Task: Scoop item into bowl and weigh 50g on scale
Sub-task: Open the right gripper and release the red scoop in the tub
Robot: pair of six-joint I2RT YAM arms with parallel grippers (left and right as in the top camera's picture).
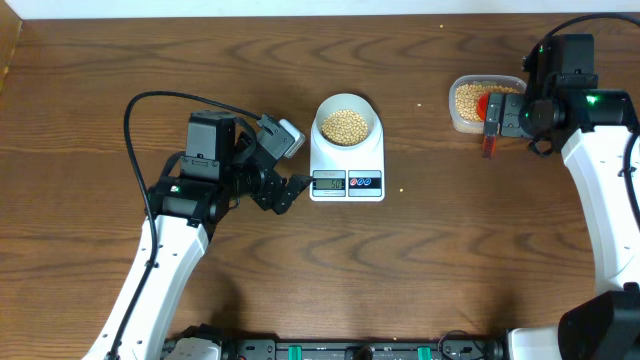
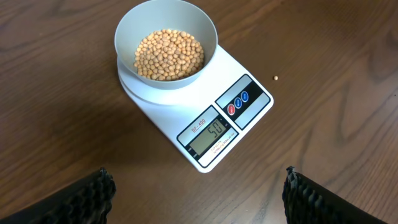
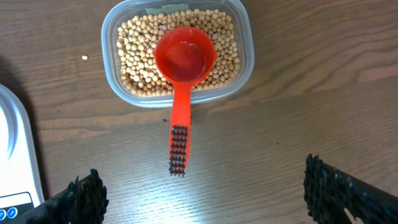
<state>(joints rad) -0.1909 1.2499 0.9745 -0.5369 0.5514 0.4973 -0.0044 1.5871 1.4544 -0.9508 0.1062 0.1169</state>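
The pale bowl (image 1: 320, 122) (image 2: 130, 31) stands on the white scale (image 1: 347, 166) (image 2: 163, 107) and holds a heap of tan beans (image 1: 346, 125) (image 2: 169, 55). The scale's display (image 2: 208, 132) reads 50. My left gripper (image 1: 292, 192) (image 2: 198, 193) is open and empty, high over the table just left of the scale's front. My right gripper (image 1: 505, 118) (image 3: 202, 190) is open and empty above the handle of a red scoop (image 1: 488, 138) (image 3: 183, 56). The scoop's empty cup rests on the beans (image 3: 134, 56) in a clear tub (image 1: 460, 118) (image 3: 245, 37).
A stray bean (image 2: 275, 78) lies on the table right of the scale, and another (image 3: 84, 58) lies left of the tub. The scale's edge (image 3: 15, 143) shows at the left of the right wrist view. Bare wood table lies between the scale and the tub.
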